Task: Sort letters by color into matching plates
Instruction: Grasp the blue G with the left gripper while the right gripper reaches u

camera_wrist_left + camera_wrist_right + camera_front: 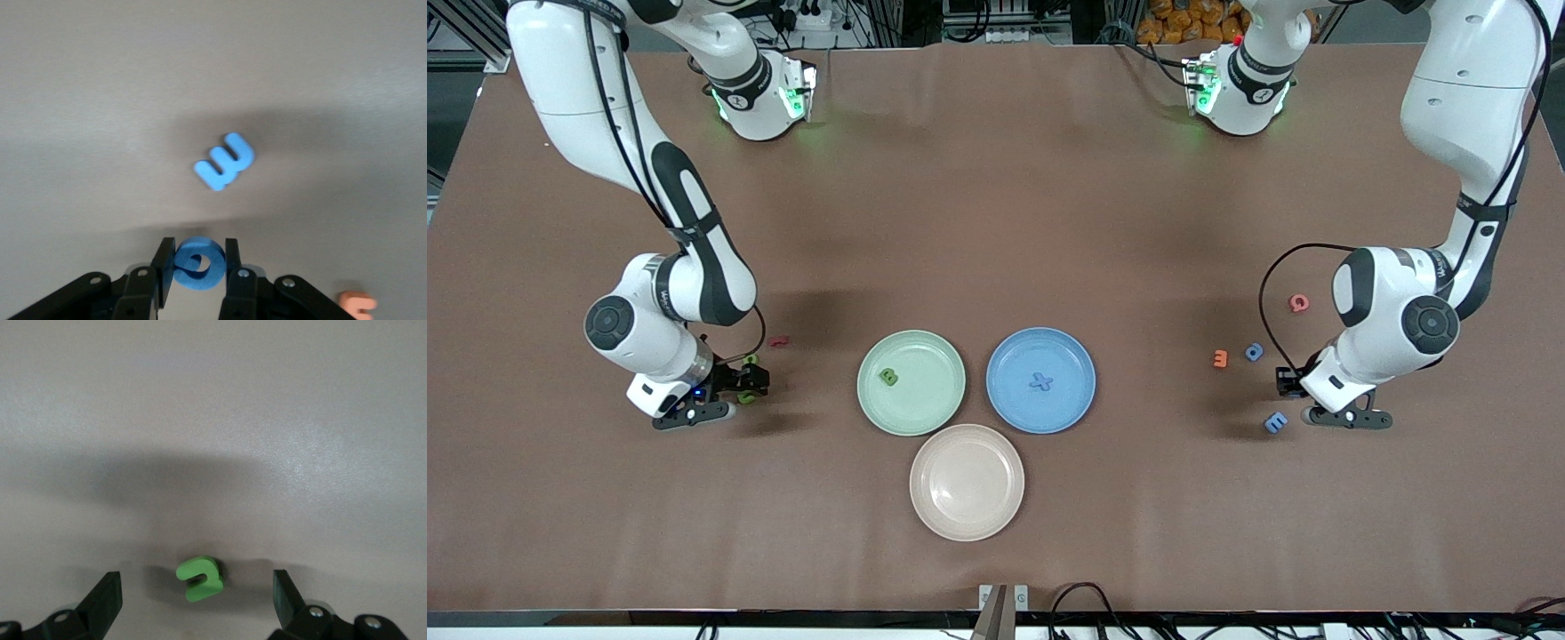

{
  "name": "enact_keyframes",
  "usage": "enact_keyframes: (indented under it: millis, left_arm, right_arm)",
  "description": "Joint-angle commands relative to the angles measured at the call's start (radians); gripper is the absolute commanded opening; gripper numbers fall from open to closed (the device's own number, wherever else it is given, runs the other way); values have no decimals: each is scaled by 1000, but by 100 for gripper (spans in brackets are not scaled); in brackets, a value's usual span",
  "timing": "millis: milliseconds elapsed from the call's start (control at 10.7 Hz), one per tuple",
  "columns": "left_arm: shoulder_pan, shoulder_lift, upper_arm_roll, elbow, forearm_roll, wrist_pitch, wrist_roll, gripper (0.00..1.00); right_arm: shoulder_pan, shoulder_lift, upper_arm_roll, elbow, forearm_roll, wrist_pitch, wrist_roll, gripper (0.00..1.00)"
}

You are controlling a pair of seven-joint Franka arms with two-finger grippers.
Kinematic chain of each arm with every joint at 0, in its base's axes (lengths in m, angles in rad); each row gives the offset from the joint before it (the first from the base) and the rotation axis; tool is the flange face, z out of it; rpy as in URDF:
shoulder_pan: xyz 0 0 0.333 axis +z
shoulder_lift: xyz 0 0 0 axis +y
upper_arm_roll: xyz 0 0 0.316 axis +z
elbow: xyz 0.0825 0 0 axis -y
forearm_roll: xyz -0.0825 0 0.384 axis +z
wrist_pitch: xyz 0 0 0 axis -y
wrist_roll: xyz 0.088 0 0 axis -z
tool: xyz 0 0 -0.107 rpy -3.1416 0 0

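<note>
My left gripper [1286,382] [197,265] is shut on a round blue letter [198,273], low over the table at the left arm's end. A blue letter [1276,422] [225,169] lies beside it, nearer the front camera. Another round blue letter [1255,352] lies on the table. My right gripper [752,380] [197,600] is open, its fingers either side of a green letter [199,578] that lies on the table. The pale green plate [925,411] holds one green letter [888,377]. The blue plate [1069,404] holds the blue plus sign [1040,382].
A beige plate [967,498] sits nearer the front camera than the two plates. An orange letter [1221,358] [357,305] and a pink-red letter [1299,303] lie near the left gripper. A dark red piece [780,340] lies near the right gripper.
</note>
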Motion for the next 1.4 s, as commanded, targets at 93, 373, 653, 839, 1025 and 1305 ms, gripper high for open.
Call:
enact_keyframes:
  millis: [93,373,653,839,1025,1305]
  left_arm:
    - [-19,-13,-48,5,11,-6,-117,0]
    - [-74,-18,-47,7,11,-7,-208,0]
    - [-145,-21,-47,7,11,-7,-323,0]
    - [-196,-22,-47,8,17,-15,-406,0]
    - [-245,-21,-47,37,18,-41,-485,0]
    - [-321,-18,-47,90,18,-102,-593,0]
  right_arm:
    - [-3,-5,17,-9,38,-2,222,100]
    - [-5,6,17,-14,38,-10,266,100]
    - [-9,4,17,-17,35,-14,333,100]
    - [-19,12,16,-18,35,-13,333,100]
    - [-19,24,16,-14,35,-11,335,100]
    - [-11,35,16,-11,35,-10,335,95]
